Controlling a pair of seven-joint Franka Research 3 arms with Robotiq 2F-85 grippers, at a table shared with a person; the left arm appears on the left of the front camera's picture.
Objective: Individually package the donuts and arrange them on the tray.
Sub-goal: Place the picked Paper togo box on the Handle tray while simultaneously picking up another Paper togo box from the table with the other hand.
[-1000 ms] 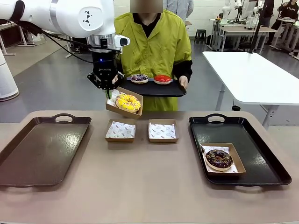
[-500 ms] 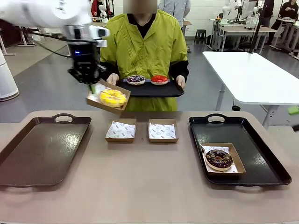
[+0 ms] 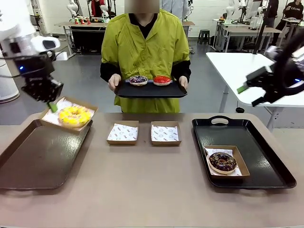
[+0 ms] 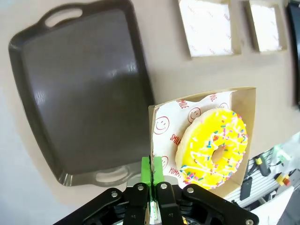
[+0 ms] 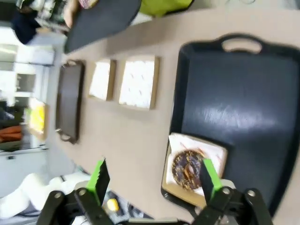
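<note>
This is a robotics lab set in a large open hall. Two robot arms work at a tan worktop (image 3: 152, 199). The white left arm (image 3: 14, 19) carries a cardboard box (image 4: 250, 126) above a brown tray (image 3: 38, 156), and the right arm (image 3: 285, 71) hangs at the far side. A person (image 3: 147, 47) in a yellow-green work coat stands across from them. Donuts (image 3: 222, 162), trays and paper-lined boxes sit in tidy order. Around this lie a bare grey floor (image 3: 71, 80), a plain white table (image 3: 256, 76), a black stool (image 3: 204, 34) and farther tables (image 3: 240, 29) loaded with equipment, with other people (image 3: 295, 9) among them.
</note>
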